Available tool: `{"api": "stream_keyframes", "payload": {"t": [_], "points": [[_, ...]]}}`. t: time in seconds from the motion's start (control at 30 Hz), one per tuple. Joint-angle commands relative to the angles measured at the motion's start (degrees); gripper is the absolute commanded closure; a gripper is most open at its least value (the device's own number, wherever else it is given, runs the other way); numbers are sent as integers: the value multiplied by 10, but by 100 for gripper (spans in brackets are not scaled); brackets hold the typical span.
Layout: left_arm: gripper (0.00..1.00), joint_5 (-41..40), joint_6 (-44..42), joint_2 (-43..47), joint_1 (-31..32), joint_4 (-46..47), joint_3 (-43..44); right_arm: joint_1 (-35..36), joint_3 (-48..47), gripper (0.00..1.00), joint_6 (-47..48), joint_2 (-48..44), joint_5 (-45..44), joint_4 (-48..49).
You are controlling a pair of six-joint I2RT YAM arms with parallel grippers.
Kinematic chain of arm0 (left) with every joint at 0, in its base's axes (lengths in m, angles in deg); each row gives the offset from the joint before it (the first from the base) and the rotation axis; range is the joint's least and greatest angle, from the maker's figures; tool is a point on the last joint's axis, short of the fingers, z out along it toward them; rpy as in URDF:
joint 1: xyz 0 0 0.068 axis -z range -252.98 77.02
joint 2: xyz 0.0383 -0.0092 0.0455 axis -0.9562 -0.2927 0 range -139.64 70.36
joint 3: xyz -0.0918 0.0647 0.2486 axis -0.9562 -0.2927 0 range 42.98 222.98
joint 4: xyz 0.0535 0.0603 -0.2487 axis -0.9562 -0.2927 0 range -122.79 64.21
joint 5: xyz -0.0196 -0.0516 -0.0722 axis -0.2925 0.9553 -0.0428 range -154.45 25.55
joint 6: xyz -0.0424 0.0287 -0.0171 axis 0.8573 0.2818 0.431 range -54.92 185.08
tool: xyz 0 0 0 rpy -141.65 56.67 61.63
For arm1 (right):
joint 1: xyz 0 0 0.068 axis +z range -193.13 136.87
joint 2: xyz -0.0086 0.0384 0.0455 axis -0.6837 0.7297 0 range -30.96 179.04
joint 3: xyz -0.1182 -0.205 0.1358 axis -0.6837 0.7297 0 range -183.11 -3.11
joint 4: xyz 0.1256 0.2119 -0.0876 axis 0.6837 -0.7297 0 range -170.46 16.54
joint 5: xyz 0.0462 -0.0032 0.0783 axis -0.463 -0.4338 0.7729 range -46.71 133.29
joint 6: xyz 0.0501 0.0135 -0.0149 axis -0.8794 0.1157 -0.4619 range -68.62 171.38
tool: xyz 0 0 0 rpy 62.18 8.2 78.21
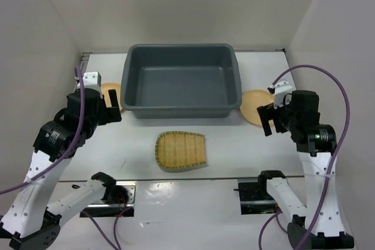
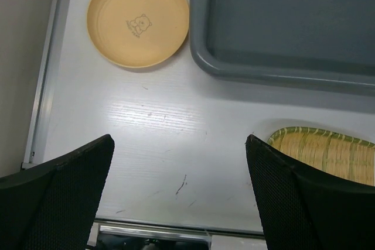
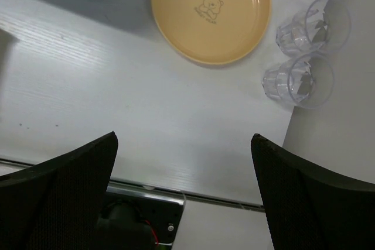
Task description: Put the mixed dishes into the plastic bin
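Note:
The dark grey plastic bin stands empty at the table's back centre; its corner shows in the left wrist view. The tan woven tray lies in front of it and shows in the left wrist view. One yellow plate lies left of the bin and shows whole in the left wrist view. The other plate lies right of the bin, with two clear glass cups beside it. My left gripper and right gripper hover open and empty, each near its plate.
White walls close in the table on the left, right and back. The cups stand against the right wall. A metal strip and both arm bases run along the near edge.

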Motion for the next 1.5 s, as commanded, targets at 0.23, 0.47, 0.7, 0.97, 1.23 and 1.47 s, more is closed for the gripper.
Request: {"api": "stream_keyframes", "payload": {"t": [0.23, 0.47, 0.7, 0.97, 1.23, 1.47], "points": [[1, 2, 14, 3, -3, -1, -11, 33, 174, 2, 270, -12, -73, 129], [1, -3, 19, 16, -14, -1, -16, 33, 264, 2, 412, 2, -39, 224], [1, -2, 19, 77, -46, 10, -26, 32, 277, 2, 452, 111, 11, 283], [1, 15, 13, 103, -71, 15, -32, 37, 297, 2, 472, 188, 50, 330], [1, 38, 0, 110, -92, 20, -37, -59, 147, 2, 471, 377, 132, 264], [1, 32, 0, 128, -92, 20, -42, -117, 140, 2, 521, 417, 115, 287]]}}
